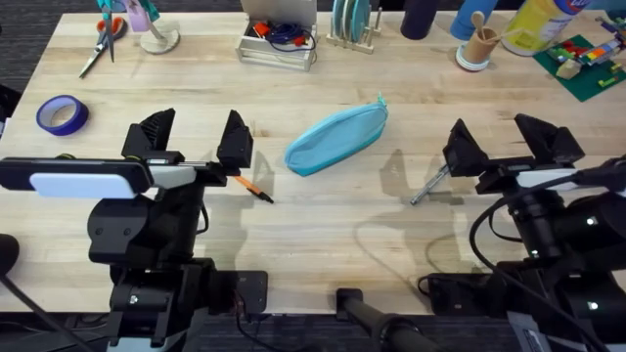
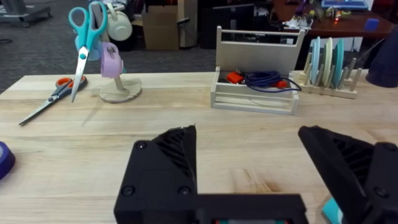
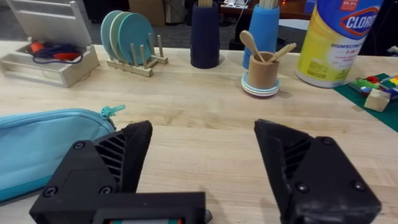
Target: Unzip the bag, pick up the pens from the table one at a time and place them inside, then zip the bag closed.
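The light blue bag lies slanted at the middle of the table, zipped shut, its teal zipper pull at the far right end; its end also shows in the right wrist view as the bag. An orange pen with a black tip lies left of the bag, partly under my left gripper, which is open with nothing in it. A silver-grey pen lies right of the bag, partly under my right gripper, also open and empty.
A purple tape roll sits at the left. Along the far edge stand scissors, a wooden tray with cables, a plate rack, a cup with wooden utensils, a wipes tub and toy bricks.
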